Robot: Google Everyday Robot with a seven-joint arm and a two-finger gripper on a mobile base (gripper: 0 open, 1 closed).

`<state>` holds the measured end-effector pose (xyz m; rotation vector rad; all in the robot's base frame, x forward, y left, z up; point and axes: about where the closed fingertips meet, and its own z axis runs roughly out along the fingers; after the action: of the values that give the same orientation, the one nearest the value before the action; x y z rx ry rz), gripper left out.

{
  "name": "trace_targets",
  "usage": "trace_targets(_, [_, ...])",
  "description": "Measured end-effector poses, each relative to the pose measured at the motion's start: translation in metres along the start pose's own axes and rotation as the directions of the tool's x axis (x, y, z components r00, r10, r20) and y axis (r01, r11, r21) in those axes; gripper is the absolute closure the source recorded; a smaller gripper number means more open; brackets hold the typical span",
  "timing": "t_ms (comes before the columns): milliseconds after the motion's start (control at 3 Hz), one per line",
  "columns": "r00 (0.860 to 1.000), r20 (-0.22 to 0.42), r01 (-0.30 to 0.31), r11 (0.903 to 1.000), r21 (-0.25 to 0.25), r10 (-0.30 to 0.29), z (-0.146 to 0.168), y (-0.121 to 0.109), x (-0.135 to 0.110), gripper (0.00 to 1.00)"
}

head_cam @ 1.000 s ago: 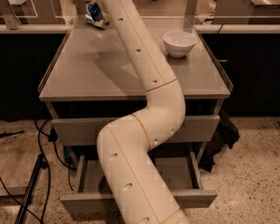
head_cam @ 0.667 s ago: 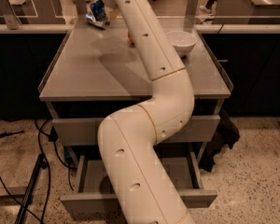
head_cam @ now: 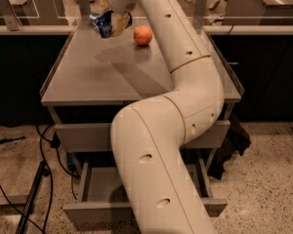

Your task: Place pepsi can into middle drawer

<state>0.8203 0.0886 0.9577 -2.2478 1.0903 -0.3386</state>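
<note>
At the far left of the grey tabletop [head_cam: 88, 77], the cream-white gripper [head_cam: 113, 24] is clasping the pepsi can [head_cam: 100, 24], which is showing dark blue with white marks. An orange fruit [head_cam: 143, 35] is glowing to its right. Nearer, the middle drawer [head_cam: 88, 211] is showing grey.

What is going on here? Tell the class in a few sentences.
The robot's arm reaches across the grey cabinet top, and its tool holds the pepsi can, tilted, near the far left edge. An orange sits on the top just right of it. Below, the middle drawer stands pulled open; the can is not in it yet.
</note>
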Motion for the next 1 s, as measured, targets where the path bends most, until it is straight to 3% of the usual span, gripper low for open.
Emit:
trace_targets(333, [0.996,0.087,-0.003,0.9949,-0.101,0.012,0.0,0.027,-0.021,1.0])
trace_targets(667, [0.986,0.157,-0.032,0.9903,-0.135,0.053,0.006,0.037,-0.036,1.0])
trace_targets(1000, [0.986,0.158,-0.036,0.9925,-0.117,0.054,0.013,0.031,-0.036,1.0])
